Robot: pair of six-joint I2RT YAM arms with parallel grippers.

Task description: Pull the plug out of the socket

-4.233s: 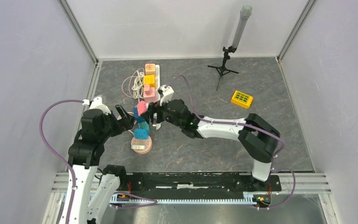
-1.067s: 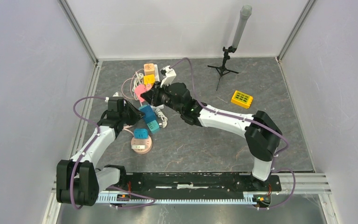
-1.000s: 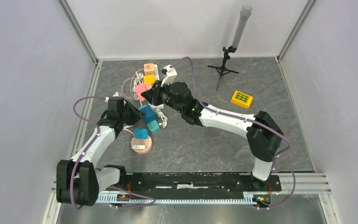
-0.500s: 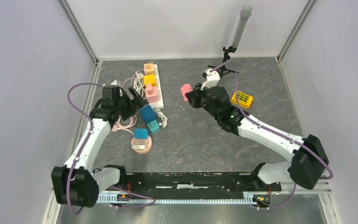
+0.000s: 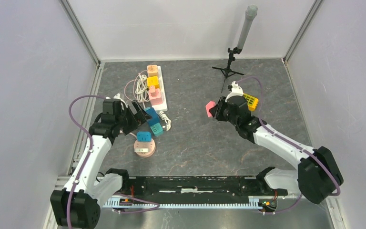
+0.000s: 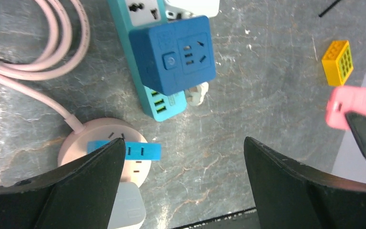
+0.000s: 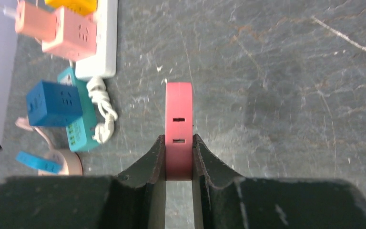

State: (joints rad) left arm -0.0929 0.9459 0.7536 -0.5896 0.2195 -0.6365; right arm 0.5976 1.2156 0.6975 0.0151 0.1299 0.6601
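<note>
Left gripper (image 5: 134, 113) hung low over the grey table (image 5: 190, 143) on the left side, its 2 fingers (image 6: 76, 191) spread wide with nothing between them. From its wrist camera, those dark fingers framed a teal strip (image 6: 164, 106) lying flat on the surface, with a blue cube adapter (image 6: 176, 53) plugged into it. Nearer the arm bases sat a round pink socket (image 6: 97, 130) carrying a flat light-blue plug (image 6: 136, 151). A pink cable (image 6: 83, 33) ran off from it and looped to the left.

Behind the teal strip lay the white power strip (image 5: 161, 93), pointing toward the back wall. 3 cubes stood on it: an orange cube (image 5: 153, 69) at the far end, a yellow cube (image 5: 153, 81) in the middle and a pink cube (image 5: 155, 97) nearest.

Right of all this, well apart from the white strip, the right gripper (image 5: 213, 110) pinched the pink plug (image 5: 209, 109) between its 2 fingers. Its wrist view showed the plug edge-on, 2 small slots facing the camera and a finger pressed against each flat side. The plug was free of every socket, with grey table behind it.

Just right of that gripper lay a yellow grid block (image 5: 250, 101), partly hidden by the wrist. A small black tripod (image 5: 228, 69) stood behind it near the back wall.
</note>
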